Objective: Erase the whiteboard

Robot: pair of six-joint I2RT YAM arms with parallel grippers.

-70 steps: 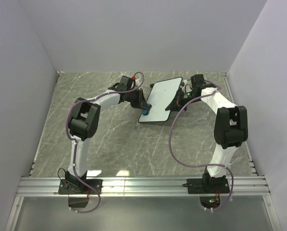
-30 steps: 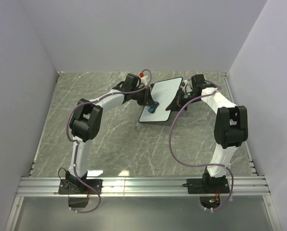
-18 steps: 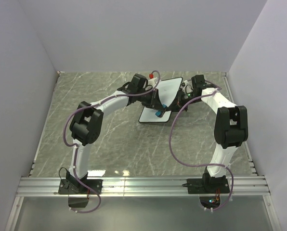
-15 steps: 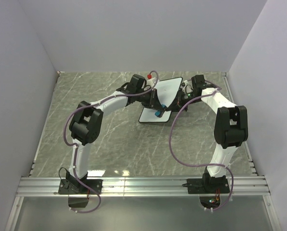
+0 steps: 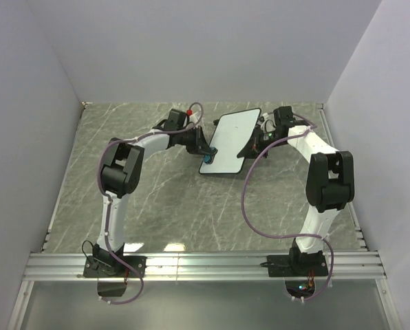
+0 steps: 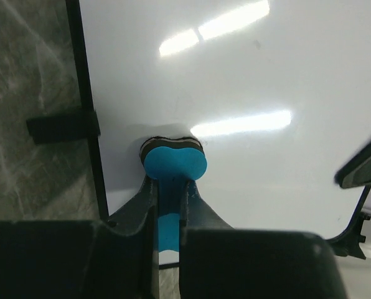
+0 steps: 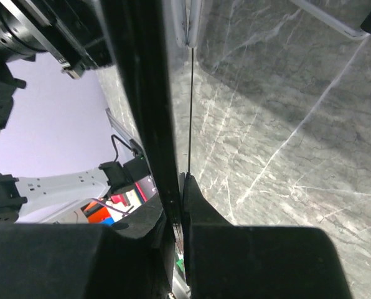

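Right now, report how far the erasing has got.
Done: the whiteboard shows only one small mark in its visible area. In hand: the left pincer presses the blue eraser on it near one rim; the right pincer clamps its edge. Left: wiping off that mark, then lifting off.

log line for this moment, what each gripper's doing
left gripper: shut on blue eraser | eraser: against whiteboard near its rim | right gripper: shut on whiteboard edge | marks: one small one visible
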